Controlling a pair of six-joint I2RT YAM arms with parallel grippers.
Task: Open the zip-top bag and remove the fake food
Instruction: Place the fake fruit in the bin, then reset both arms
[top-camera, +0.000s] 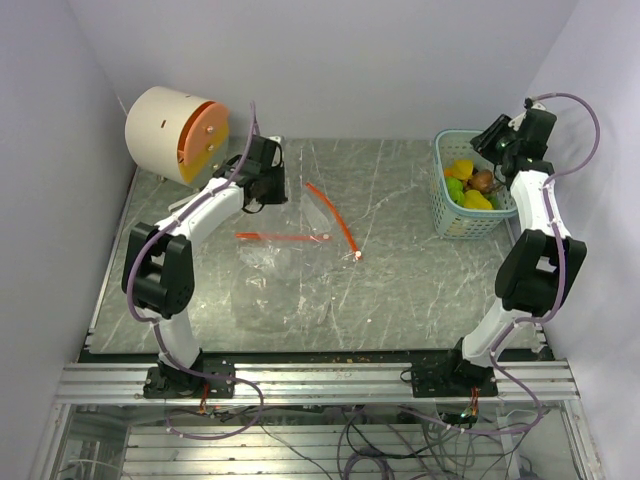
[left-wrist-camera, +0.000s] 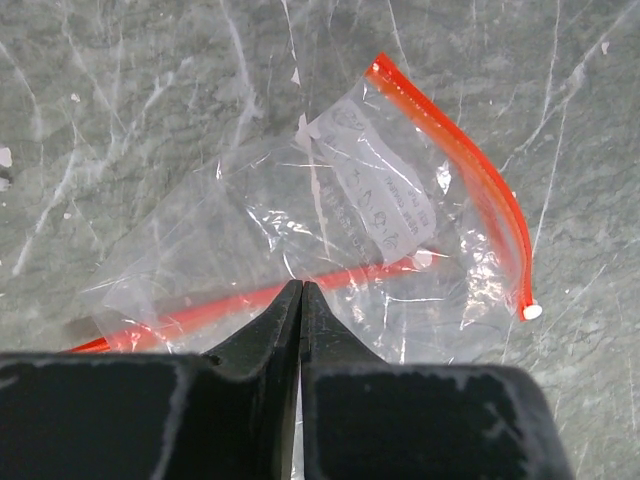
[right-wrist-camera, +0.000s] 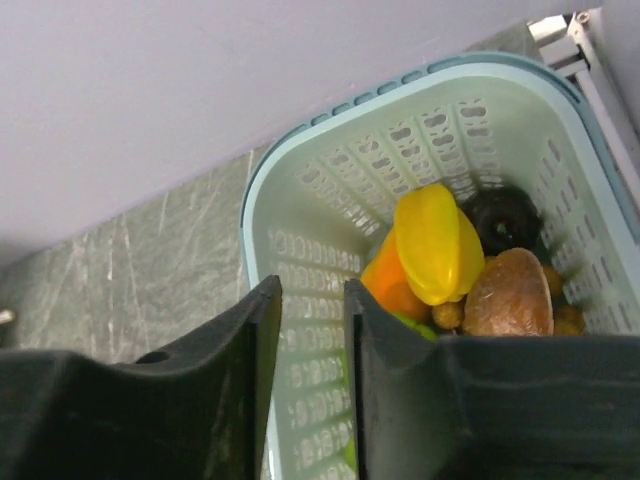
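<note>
Bag (top-camera: 290, 250) lies open, apparently empty, well left of basket (top-camera: 470, 224); toy food (top-camera: 466, 182) sits in basket; left claw (left-wrist-camera: 301, 288) closed together above bag; right claw (right-wrist-camera: 312, 300) slightly apart, empty, over basket; task judged complete.

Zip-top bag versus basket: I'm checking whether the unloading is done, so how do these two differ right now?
The zip-top bag is clear, thin plastic; the basket is pale teal and perforated. The bag lies flat and crumpled centrally, its red strips parted; the basket stands upright at the far right. The bag looks empty; the basket holds the fake food. Both sit on the table.
</note>
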